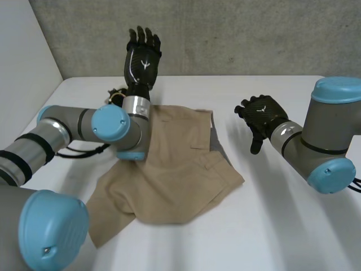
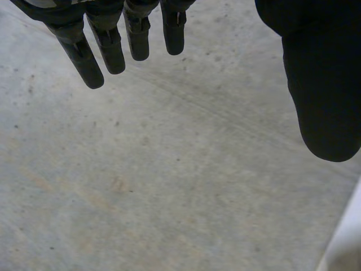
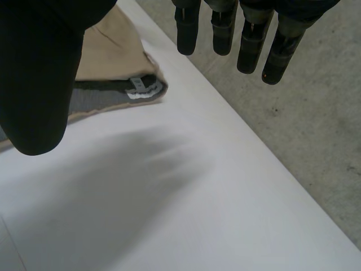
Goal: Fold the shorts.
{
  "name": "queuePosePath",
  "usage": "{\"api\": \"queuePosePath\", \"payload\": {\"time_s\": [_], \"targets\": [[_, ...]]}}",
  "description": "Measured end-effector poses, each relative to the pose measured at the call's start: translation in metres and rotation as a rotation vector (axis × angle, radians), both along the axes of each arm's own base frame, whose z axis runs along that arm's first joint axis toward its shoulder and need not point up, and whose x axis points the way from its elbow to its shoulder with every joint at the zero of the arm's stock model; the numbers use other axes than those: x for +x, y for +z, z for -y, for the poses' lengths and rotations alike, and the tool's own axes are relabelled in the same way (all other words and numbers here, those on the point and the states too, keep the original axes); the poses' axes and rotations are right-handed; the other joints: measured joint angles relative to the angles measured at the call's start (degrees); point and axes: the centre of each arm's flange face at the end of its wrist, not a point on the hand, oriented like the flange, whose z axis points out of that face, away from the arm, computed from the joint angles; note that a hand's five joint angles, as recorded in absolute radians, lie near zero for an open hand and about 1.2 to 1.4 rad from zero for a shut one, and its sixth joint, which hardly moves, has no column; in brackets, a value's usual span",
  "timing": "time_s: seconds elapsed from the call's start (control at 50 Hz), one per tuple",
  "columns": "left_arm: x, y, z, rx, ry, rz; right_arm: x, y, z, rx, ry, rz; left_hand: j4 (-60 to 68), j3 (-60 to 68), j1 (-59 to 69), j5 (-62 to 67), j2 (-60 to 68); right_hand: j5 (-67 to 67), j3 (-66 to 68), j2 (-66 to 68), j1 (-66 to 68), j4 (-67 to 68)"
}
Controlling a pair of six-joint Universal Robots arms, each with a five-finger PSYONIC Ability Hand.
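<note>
Tan shorts [image 1: 175,169] seen lying rumpled mid-table [image 1: 282,226], with both hands held clear of them.

The left hand [image 1: 142,59] is raised upright by the far edge, just past the shorts. Its fingers [image 2: 84,62] are stretched straight and a bit spread, nothing gripped, and a grey wall [image 1: 225,34] is seen behind. The right hand [image 1: 262,116] is held off to the shorts' right, apart from them, fingers loosely extended, nothing held. Near its thumb a grey inner waistband [image 3: 107,99] is seen, with what's probably a small label [image 3: 141,87].
</note>
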Motion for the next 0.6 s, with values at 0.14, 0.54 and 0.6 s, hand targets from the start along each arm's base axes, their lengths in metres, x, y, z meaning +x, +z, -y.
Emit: {"api": "queuePosePath", "payload": {"time_s": [0.14,0.54,0.6], "targets": [[0.009,0.007,-0.025,0.06,-0.009,0.009,-0.003,0.017,-0.004,-0.028,0.001,0.013,0.0,0.0,0.0,0.0,0.0,0.0,0.0,0.0,0.0,0.0],[0.112,0.059,-0.167,0.692,0.042,-0.208,-0.007,0.007,-0.087,0.099,0.308,0.005,0.0,0.0,0.1,0.0,0.1,17.9,21.5,21.0,17.7,20.1],[0.122,0.05,-0.185,0.82,0.046,-0.243,-0.008,-0.001,-0.099,0.116,0.355,-0.013,0.7,0.6,0.7,0.5,1.1,18.8,22.4,21.9,18.4,21.0]]}}
